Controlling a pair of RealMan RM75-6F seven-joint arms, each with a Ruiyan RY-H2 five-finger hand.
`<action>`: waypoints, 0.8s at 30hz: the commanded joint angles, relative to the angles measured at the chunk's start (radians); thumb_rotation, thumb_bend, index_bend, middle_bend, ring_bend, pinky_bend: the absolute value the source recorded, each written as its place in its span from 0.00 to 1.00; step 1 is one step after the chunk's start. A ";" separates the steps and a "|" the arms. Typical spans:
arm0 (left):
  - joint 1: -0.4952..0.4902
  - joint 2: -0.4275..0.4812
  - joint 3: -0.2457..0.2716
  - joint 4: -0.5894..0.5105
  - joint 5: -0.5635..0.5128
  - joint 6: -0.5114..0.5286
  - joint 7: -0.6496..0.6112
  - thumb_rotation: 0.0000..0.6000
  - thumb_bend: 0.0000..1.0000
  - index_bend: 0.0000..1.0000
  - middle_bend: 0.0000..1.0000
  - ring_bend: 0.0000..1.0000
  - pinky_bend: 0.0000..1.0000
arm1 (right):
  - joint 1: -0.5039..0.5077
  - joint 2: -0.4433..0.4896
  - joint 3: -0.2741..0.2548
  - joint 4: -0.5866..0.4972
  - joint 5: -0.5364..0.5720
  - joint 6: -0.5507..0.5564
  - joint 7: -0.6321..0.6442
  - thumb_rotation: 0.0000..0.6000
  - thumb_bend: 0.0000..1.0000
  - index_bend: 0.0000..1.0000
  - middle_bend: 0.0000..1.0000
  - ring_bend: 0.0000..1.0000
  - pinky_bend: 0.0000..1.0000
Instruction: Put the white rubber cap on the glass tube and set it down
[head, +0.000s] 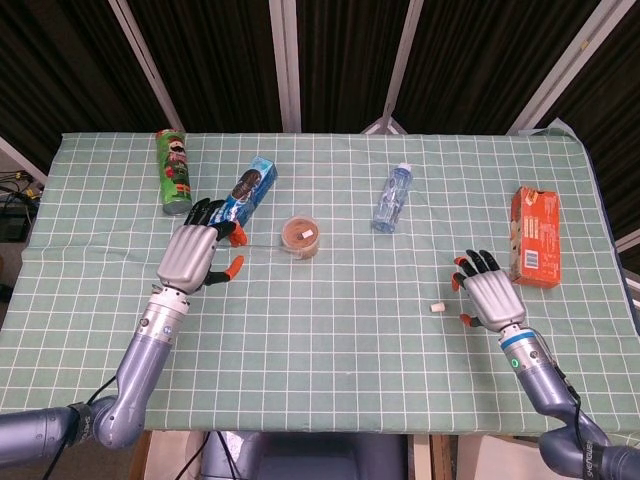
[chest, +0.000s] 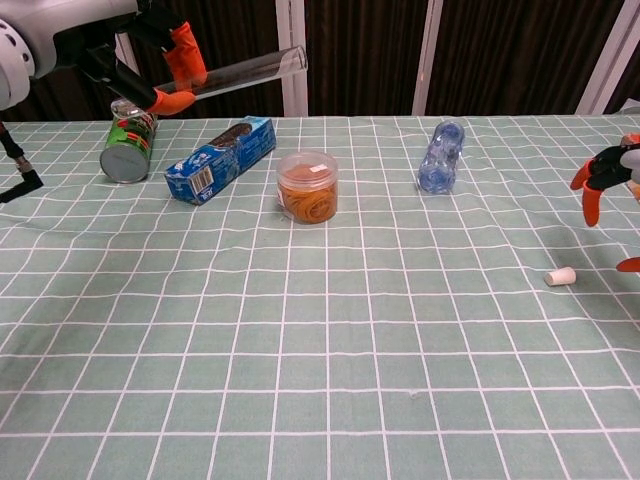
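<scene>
Now | cap (chest: 560, 276) lies on the table (chest: 330, 380), long axis roughly sideways | right hand (head: 487, 291) just right of cap, fingers spread, holding nothing, clearly the nearer hand | left hand (head: 195, 253) well left of cap, raised, pinching the glass tube (chest: 240, 74), which points toward the cap's side

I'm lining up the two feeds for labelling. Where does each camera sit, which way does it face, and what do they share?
Head view: high above the near edge, looking steeply down on the whole table; both forearms show, left hand and right hand.
Chest view: low at the near edge, looking obliquely down across the table; the left hand holds up the glass tube, and right hand fingertips show at the edge.
Shared: white rubber cap, clear jar, water bottle.
</scene>
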 joint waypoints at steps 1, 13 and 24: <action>-0.005 -0.004 0.005 0.006 -0.003 0.000 0.000 1.00 0.76 0.55 0.49 0.10 0.00 | 0.014 -0.032 -0.008 0.038 0.002 -0.008 -0.001 1.00 0.18 0.49 0.22 0.10 0.11; -0.014 -0.009 0.016 0.019 -0.005 0.012 -0.008 1.00 0.76 0.55 0.49 0.10 0.00 | 0.044 -0.110 -0.017 0.110 0.028 -0.030 -0.013 1.00 0.21 0.53 0.23 0.10 0.12; -0.009 0.002 0.028 0.035 -0.009 0.011 -0.034 1.00 0.76 0.55 0.49 0.10 0.00 | 0.054 -0.134 -0.019 0.141 0.073 -0.045 -0.043 1.00 0.27 0.53 0.23 0.10 0.12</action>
